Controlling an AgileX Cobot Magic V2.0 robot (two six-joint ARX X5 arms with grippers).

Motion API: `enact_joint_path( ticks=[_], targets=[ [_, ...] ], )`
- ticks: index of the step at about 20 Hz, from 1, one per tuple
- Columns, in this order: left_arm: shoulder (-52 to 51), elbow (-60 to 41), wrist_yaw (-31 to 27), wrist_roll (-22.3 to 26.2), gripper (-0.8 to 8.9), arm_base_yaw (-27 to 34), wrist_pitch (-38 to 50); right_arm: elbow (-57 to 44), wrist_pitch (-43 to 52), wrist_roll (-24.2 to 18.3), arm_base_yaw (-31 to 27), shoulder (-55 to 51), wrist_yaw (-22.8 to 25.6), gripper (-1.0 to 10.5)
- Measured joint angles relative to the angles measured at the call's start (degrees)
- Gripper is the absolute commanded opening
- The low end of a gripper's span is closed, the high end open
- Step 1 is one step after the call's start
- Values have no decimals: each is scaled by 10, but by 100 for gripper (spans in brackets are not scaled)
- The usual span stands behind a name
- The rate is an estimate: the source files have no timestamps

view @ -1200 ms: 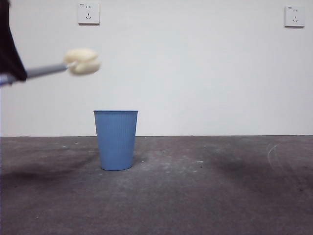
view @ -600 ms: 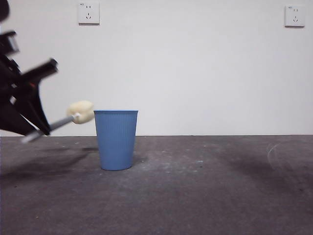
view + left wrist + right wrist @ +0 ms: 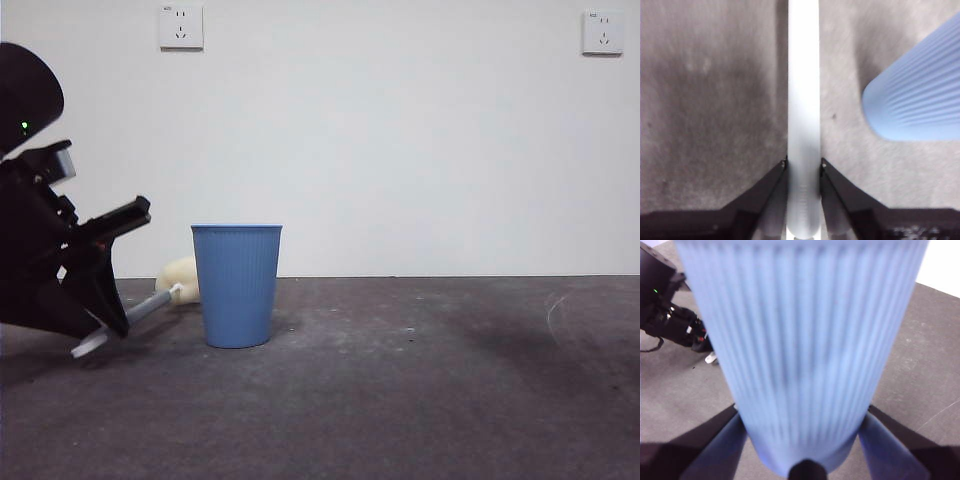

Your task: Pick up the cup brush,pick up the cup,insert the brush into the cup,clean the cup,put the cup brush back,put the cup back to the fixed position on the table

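Cup brush [image 3: 150,302] lowered to table, left end effector [image 3: 803,165] gripping; right end effector [image 3: 802,450] gripping cup [image 3: 800,350].

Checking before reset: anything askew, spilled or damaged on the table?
Nothing stands out. The standing cup is upright and intact on the table. The left end effector holds the brush tilted, sponge end low beside that cup. The right end effector grips a second cup.

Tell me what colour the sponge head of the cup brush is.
Cream-yellow; the sponge head shows best in the front view, partly hidden by the blue cup.
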Motion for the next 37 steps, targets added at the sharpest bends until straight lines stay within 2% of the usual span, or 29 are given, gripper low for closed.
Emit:
enact_joint_path(
  ticks=[11,14,17,20,24,28,30,33,37],
  targets=[
    [32,12,-37,-1,16,-40,10,0,-3,10,0,16,-17,-12],
    [33,24,-36,-1,256,-42,-17,0,-6,10,0,17,-18,-12],
    [33,36,-30,-1,266,-42,-41,0,-15,10,0,17,-19,-12],
    [26,39,-24,0,374,-41,-60,0,-19,10,0,17,-19,-12],
    [5,40,-27,1,382,-39,-96,0,-18,10,0,18,-17,-12],
    [-55,26,-34,8,382,-22,-153,0,9,7,0,18,5,-12],
    [-112,27,-34,19,382,-11,-165,0,51,-5,0,18,17,-12],
    [-213,27,-33,45,381,-5,-216,-11,140,-42,-1,21,61,-12],
    [-367,27,20,58,377,-5,-279,-100,296,-79,-47,35,52,-12]
  ],
)
